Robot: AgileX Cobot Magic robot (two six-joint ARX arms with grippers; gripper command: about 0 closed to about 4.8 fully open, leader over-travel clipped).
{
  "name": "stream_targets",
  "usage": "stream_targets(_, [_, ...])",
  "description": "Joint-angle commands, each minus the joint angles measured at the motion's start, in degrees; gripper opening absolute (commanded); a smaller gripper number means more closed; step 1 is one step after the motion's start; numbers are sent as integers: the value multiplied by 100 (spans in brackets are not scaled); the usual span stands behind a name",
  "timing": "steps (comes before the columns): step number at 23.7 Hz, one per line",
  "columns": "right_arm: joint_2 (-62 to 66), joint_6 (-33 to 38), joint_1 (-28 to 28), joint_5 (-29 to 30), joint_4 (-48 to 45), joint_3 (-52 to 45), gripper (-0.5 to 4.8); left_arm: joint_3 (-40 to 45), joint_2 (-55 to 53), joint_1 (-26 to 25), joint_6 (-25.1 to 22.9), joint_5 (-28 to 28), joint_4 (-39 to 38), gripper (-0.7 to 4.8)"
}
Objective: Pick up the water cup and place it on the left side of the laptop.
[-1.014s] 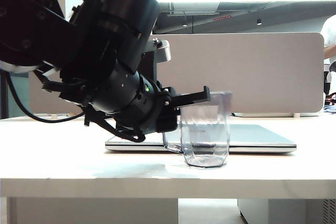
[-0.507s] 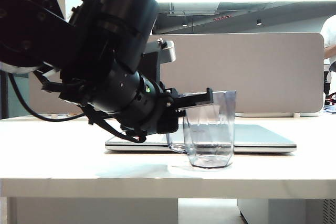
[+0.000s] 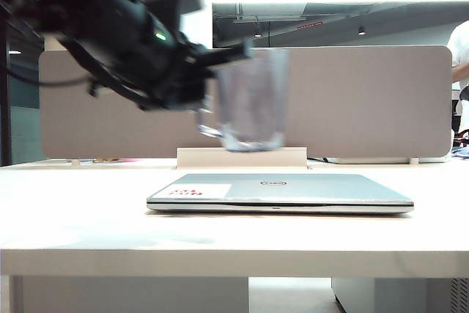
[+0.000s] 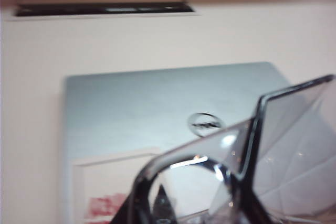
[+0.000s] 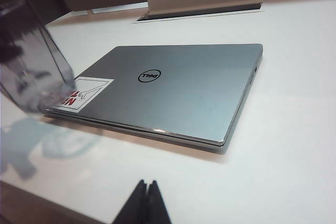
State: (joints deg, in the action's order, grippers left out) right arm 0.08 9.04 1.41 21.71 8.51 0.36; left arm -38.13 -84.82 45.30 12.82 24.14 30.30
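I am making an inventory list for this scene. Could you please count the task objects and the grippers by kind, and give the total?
Water cup: 1, lifted clear of the table, held by the left gripper
Laptop: 1, closed, lying on the table
Grippers: 2, the left gripper shut on the cup's handle, the right gripper shut, holding nothing
Total: 4

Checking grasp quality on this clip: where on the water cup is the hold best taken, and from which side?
On the loop handle, coming level from the left of the exterior view. The left end effector is shut there on the water cup, which hangs upright above the laptop. Its faceted body is wide; the thin handle fits between the fingers. The right end effector is shut, idle.
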Motion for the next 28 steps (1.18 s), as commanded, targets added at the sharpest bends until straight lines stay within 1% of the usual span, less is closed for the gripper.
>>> stream_targets(1, [-9,15,0,28,-68,-33,-6,-35,339,-466,-262,22,-592,-5])
stream_targets(6, [-9,15,0,26,-68,-33,-6,-35,433,-1237,-299,-46,-942,-5])
stream_targets(7, [-9,15,0,24,-68,-33,-5,-35,433,-1532,-302,-234,-997,-5])
stream_targets(8, [-9,17,0,26,-68,-33,-5,-35,431,-1759,-302,-254,-1005,-5])
stream_targets(12, [-9,15,0,-11,-68,-33,-5,-35,352,-2159,-358,-282,-988,-5])
stream_targets(14, [-9,15,-2,-24,-66,-33,-5,-35,234,-2361,-409,-446,-984,-5])
stream_targets(15, [-9,17,-2,-13,-66,-33,-5,-35,83,-2542,-404,-671,-922,-5])
stream_targets(19, [-9,15,-2,-15,-66,-33,-5,-35,-229,-2634,-422,-769,-522,-5])
stream_targets(22, [-9,17,-2,-13,-66,-33,-5,-35,-643,-2634,-452,-918,61,-5])
stream_targets(28, [-9,17,-2,-13,-66,-33,-5,-37,-1034,-2638,-579,-896,450,-5])
